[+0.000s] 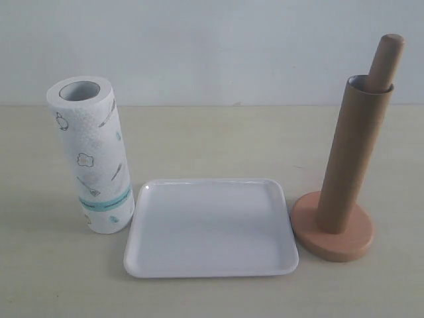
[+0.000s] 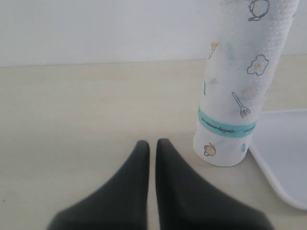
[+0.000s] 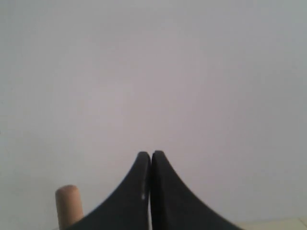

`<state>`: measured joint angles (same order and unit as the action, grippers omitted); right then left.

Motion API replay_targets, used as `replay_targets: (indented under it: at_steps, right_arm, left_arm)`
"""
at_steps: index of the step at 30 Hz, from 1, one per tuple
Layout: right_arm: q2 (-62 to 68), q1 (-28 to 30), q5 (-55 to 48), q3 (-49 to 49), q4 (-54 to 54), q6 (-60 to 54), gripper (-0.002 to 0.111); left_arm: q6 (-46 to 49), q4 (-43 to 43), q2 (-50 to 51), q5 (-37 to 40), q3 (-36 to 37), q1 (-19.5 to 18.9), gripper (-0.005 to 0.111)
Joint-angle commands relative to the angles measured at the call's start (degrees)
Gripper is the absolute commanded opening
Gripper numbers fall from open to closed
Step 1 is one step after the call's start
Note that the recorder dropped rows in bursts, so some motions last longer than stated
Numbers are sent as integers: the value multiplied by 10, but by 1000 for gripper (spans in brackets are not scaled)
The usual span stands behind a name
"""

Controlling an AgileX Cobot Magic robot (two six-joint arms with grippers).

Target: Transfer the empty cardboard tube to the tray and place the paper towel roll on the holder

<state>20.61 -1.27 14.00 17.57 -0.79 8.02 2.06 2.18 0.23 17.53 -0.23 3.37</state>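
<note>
Tray, shallow, white, rectangular (image 1: 211, 228): lay bare on pale surface (image 1: 199, 132). Tan wooden holder (image 1: 344, 245): wore long brown cardboard tube (image 1: 351, 156) over its pole. White printed paper towel roll (image 1: 93, 156): stood upright just beside tray. Left pincer (image 2: 150, 143), right pincer (image 3: 151, 154): shut tight, held nothing. Both steps judged undone.

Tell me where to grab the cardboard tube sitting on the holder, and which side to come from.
Probably grip the cardboard tube near its open top end, coming in from the side with jaws across its width. It stands sleeved over the holder, whose pole pokes out above the rim, so a top-down grasp is blocked and it must lift straight up.
</note>
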Motion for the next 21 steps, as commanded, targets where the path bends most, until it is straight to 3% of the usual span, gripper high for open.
replay_targets:
  at_steps: [1, 8, 13, 21]
  right_arm:
    - [83, 1, -4, 2, 1, -7, 0]
    - [127, 1, 4, -23, 62, -9, 0]
    - [127, 1, 141, -140, 93, 64, 0]
    - [127, 1, 161, -175, 405, 306, 0]
  left_arm:
    - [-3, 2, -2, 0, 2, -2, 5]
    - [-3, 2, -2, 0, 2, -2, 5]
    - [-3, 2, -2, 0, 2, -2, 5]
    - [-3, 2, -2, 0, 2, -2, 5]
